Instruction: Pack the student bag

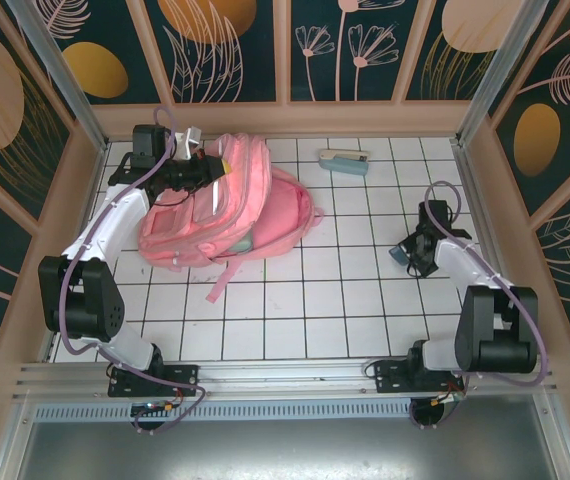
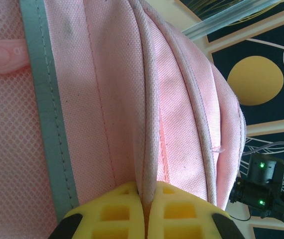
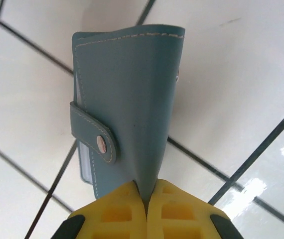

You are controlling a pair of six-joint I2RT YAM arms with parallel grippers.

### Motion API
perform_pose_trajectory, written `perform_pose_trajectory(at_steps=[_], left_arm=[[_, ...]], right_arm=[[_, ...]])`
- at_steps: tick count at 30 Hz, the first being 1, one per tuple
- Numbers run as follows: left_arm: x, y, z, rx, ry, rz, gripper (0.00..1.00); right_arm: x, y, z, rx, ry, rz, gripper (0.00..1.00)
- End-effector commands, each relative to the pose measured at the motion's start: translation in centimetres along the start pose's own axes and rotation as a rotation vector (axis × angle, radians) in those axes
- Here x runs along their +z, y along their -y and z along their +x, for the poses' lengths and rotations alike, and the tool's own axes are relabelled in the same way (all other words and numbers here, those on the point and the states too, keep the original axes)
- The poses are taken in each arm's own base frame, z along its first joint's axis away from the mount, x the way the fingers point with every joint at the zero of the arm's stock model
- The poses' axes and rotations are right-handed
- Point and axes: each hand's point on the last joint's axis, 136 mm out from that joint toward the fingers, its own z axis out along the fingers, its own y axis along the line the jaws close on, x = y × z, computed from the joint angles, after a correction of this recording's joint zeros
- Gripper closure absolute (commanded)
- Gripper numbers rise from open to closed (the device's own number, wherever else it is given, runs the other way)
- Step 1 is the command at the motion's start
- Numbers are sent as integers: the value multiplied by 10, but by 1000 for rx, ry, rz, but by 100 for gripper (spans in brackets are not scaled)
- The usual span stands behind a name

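Wallet (image 3: pixel 127 94) in right tool (image 3: pixel 146 196) (bag (image 1: pixel 275 215), left tool (image 2: pixel 143 193))

Left wrist view crops the student bag (image 2: pixel 107 99).

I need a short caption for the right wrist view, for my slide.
Right gripper shut on the edge of a blue snap-strap wallet over the white tiled table.

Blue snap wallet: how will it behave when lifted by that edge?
Pinched at one edge by the right tool, the blue snap wallet may pivot or swing. Its smooth leather-like cover looks slippery. The strap looks snapped shut, so it probably stays closed.
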Motion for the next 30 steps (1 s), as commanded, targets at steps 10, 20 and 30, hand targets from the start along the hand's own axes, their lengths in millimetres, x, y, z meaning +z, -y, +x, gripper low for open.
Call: perform_pose_trajectory(at_steps=[10, 20, 30], left_arm=[[-14, 60, -15, 105, 12, 201, 100], [-23, 74, -20, 90, 18, 265, 100], [-23, 72, -22, 64, 22, 269, 100]], right_arm=[[-94, -184, 67, -440, -42, -679, 100], [-114, -282, 173, -657, -253, -952, 100], [-89, -325, 268, -752, -459, -978, 100]])
